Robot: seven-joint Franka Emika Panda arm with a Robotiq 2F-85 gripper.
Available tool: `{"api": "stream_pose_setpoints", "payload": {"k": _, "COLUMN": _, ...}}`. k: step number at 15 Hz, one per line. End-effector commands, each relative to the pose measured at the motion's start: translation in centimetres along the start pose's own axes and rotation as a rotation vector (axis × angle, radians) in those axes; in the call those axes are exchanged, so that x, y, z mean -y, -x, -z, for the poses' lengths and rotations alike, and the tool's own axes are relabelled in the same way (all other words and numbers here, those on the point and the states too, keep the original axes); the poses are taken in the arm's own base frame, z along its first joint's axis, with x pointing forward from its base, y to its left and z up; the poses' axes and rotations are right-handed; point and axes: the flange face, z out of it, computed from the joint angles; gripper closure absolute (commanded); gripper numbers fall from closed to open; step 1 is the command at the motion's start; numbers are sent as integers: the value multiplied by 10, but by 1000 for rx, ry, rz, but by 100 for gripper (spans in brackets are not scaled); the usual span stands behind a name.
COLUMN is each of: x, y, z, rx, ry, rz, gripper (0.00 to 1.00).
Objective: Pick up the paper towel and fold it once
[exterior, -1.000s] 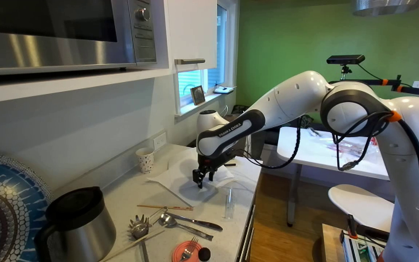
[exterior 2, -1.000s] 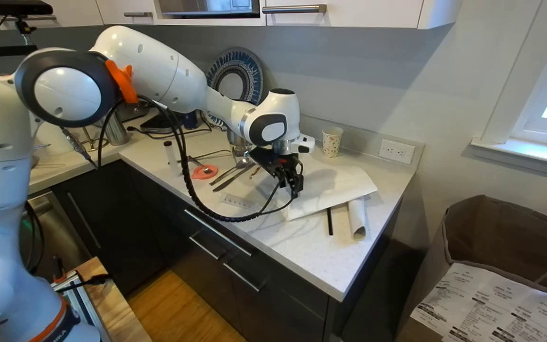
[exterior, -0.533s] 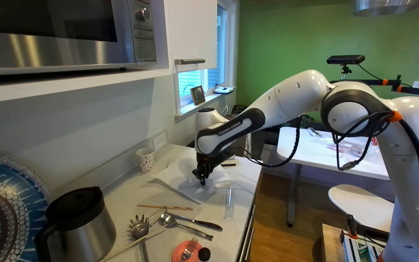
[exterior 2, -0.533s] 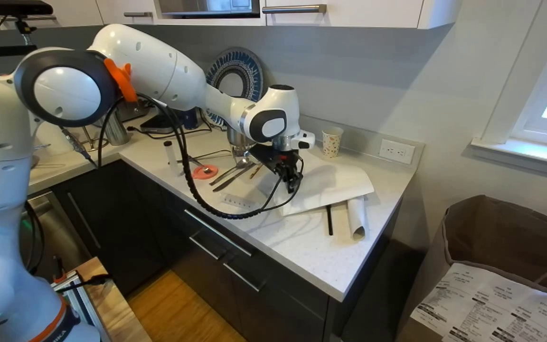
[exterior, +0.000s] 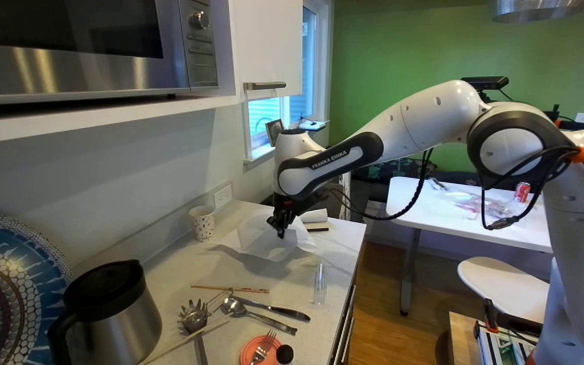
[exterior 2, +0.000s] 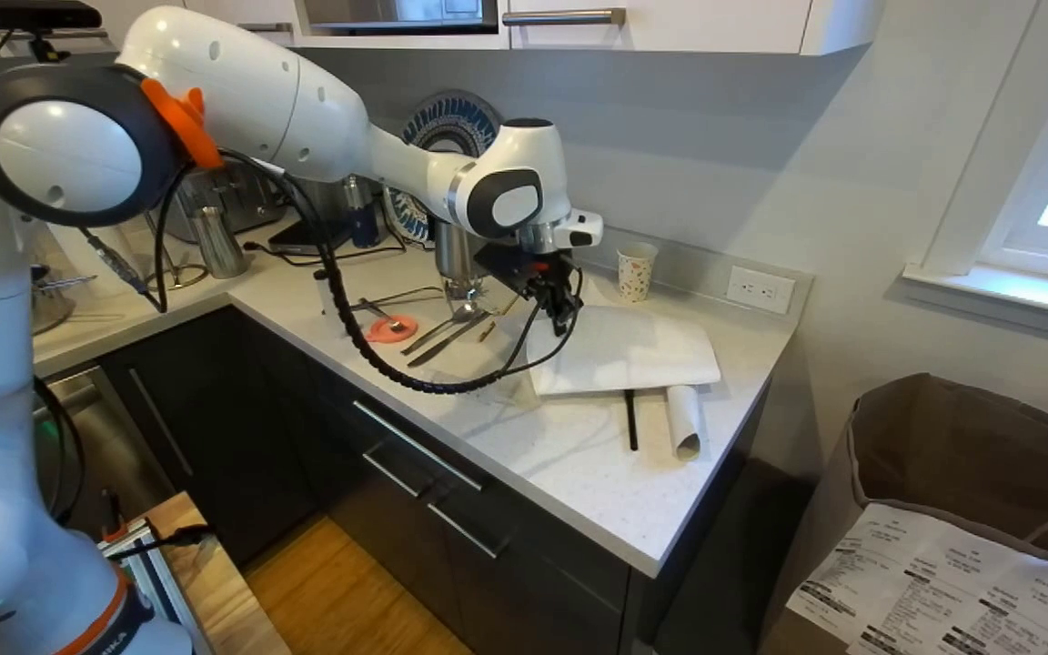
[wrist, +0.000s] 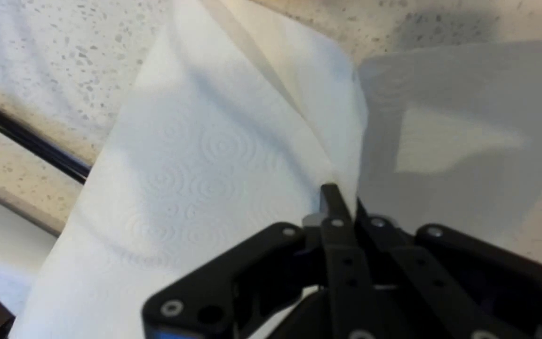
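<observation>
We have the gripper (wrist: 345, 198) pinching an edge of the paper towel (wrist: 191, 202) between its fingertips; the held part is lifted off the counter (exterior 2: 597, 473) and the rest spreads toward the black stick and white tube. We judge the fold not yet made. Our main worry is a slip: the bite looks small and the paper thin, so a quick pull could slide it free or tear it. The fold may also come out skewed, because the towel is bunched where we hold it and could simply swing along limp. It hides one end of the black stick (exterior 2: 631, 423) and the white tube (exterior 2: 681, 418), so hauling it that way might sweep either along; whether it touches them we can't tell. As for the arm (exterior: 408, 126), it reaches out with elbow high, forearm sloping down, and its gripper points downward.
</observation>
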Motion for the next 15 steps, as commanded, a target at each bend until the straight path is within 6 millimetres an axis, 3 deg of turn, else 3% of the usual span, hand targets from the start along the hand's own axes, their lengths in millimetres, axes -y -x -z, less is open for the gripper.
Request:
{"api": "stream_pose_setpoints", "payload": {"k": 1, "x": -7, "y": 19, "z": 48, "rx": -51, "ry": 8, "rz": 13, "gripper": 100}}
{"api": "stream_pose_setpoints", "payload": {"k": 9, "x": -24, "y": 62, "z": 153, "rx": -219, "ry": -13, "rz": 96, "gripper": 100}}
{"api": "stream_pose_setpoints", "payload": {"k": 15, "x": -26, "y": 98, "z": 186, "rx": -234, "ry": -124, "rz": 270, "gripper": 100}}
